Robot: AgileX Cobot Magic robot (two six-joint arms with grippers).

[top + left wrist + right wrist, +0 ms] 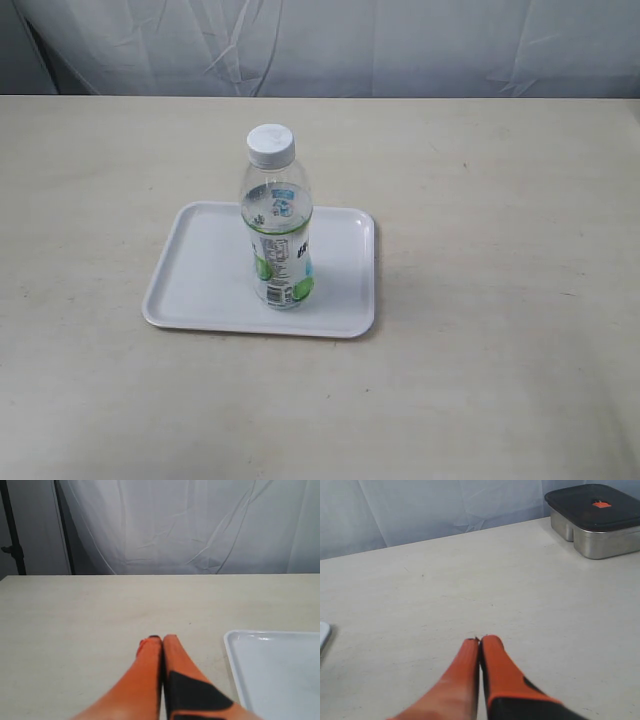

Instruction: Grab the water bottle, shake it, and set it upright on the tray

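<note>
The water bottle (277, 222), clear with a white cap and a green, white and blue label, stands upright on the white tray (200, 280) in the exterior view. No gripper shows in that view. My left gripper (161, 638) is shut with nothing between its orange fingers, well above the bare table; the tray's corner (270, 670) lies beside it. My right gripper (480, 640) is also shut and empty over the table, and a sliver of the tray's edge (323, 632) shows at the side of its view. The bottle is out of both wrist views.
A metal lunch box with a dark lid (594, 519) stands near the table's far edge in the right wrist view. White cloth (320, 45) hangs behind the table. A dark stand pole (12, 530) rises beyond the table in the left wrist view.
</note>
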